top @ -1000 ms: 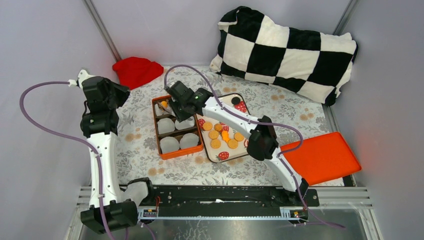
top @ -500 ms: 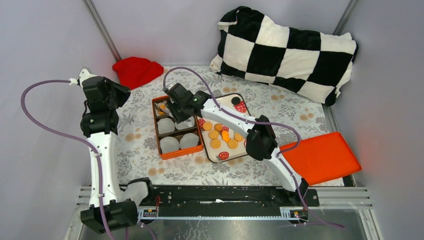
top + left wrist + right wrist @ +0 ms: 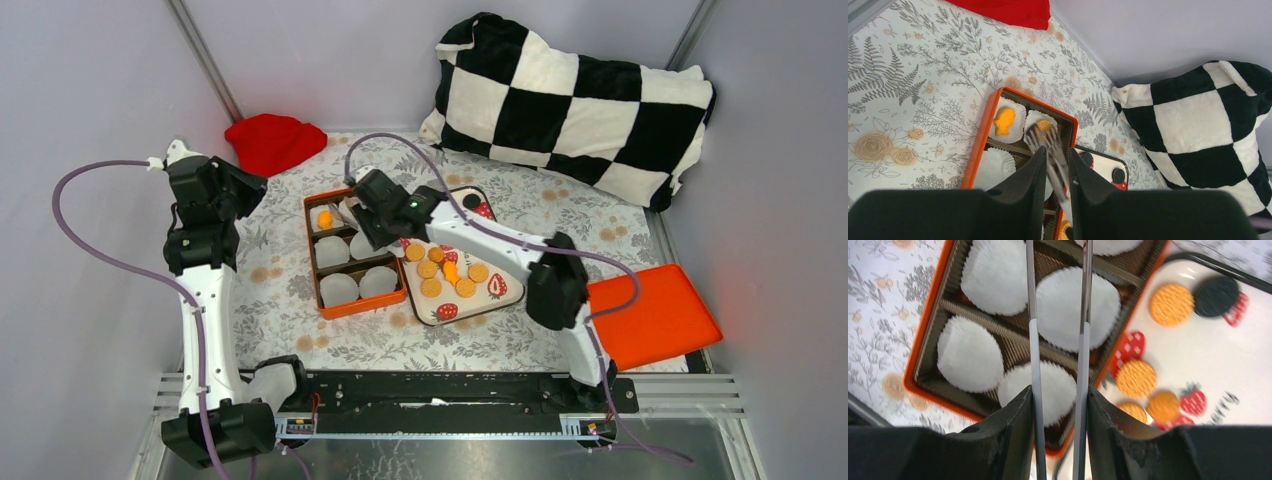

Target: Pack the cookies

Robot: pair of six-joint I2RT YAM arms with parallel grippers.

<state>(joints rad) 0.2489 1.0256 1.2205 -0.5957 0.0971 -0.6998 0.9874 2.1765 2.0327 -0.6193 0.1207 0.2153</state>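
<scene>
Several round orange cookies point(image 3: 440, 270) point(image 3: 1136, 378) and a black one point(image 3: 471, 201) point(image 3: 1216, 296) lie on the strawberry-print tray point(image 3: 470, 312). An orange box point(image 3: 313, 262) point(image 3: 928, 330) holds white paper cups point(image 3: 338, 288). One orange cookie point(image 3: 324, 218) point(image 3: 1004, 121) rests in the far-left cup, and another point(image 3: 1044, 125) in the cup beside it. My right gripper point(image 3: 362, 215) point(image 3: 1059, 390) is shut on metal tongs point(image 3: 1032, 340) point(image 3: 1045, 142) over the box; their tips are out of the right wrist view. My left gripper point(image 3: 235, 190) point(image 3: 1057, 151) hangs high to the left, nearly shut and holding nothing.
A red cloth point(image 3: 274, 140) lies at the back left and a black-and-white checked pillow point(image 3: 575, 95) at the back right. An orange lid point(image 3: 650, 315) sits right of the tray. Grey walls close in both sides.
My right gripper with the tongs has drawn back to the right from the far-left cup, and an orange cookie now lies uncovered there. The left arm has barely shifted.
</scene>
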